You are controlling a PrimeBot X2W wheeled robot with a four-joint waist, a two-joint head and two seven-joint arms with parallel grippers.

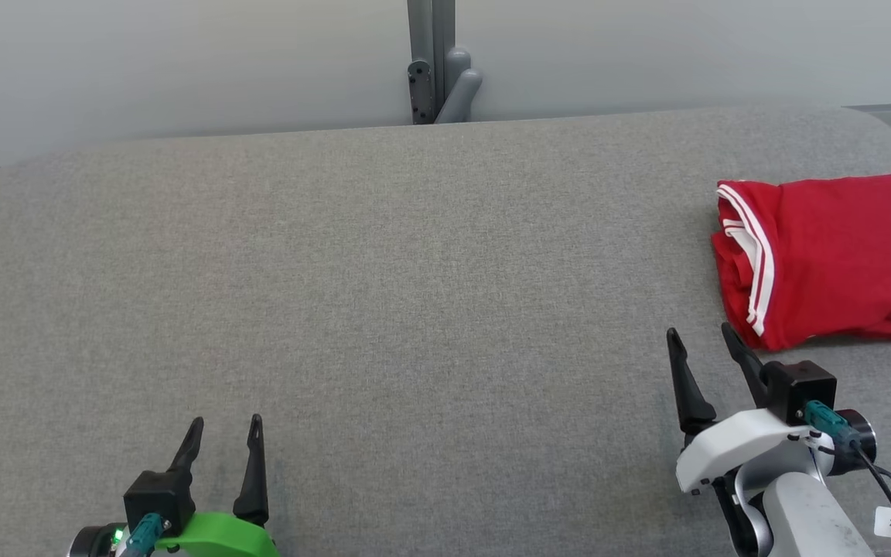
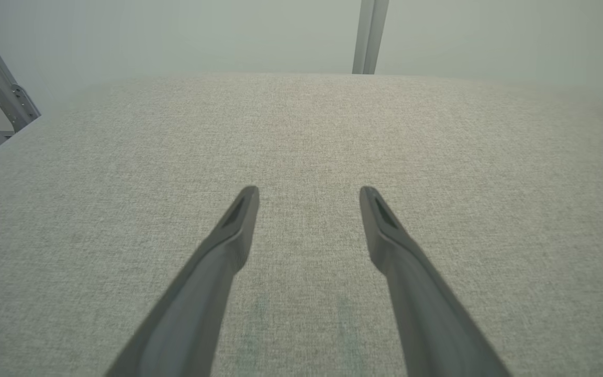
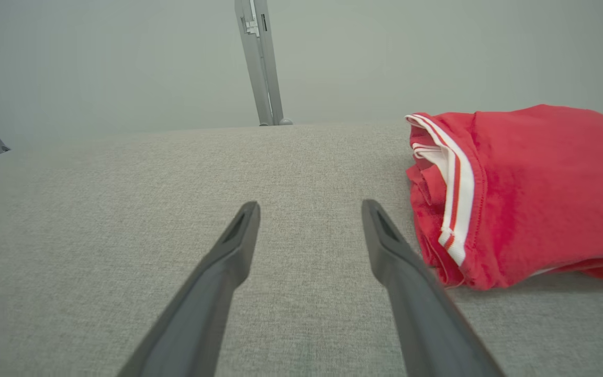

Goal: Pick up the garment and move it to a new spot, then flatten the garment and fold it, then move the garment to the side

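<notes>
Folded garment [image 1: 828, 259] lies just ahead and right of the right gripper [image 1: 700, 330], seemingly set aside already, so it and the left gripper [image 1: 227, 420] gape wide, both empty.

A grey fabric-covered table [image 1: 384, 271] spreads beneath and ahead of the left gripper [image 1: 227, 420] and the right gripper [image 1: 699, 329]. Beyond its far edge, ahead of and between them, a grey metal post [image 1: 431, 31] with a bracket [image 1: 420, 93] stands against a pale wall [image 1: 182, 62].
</notes>
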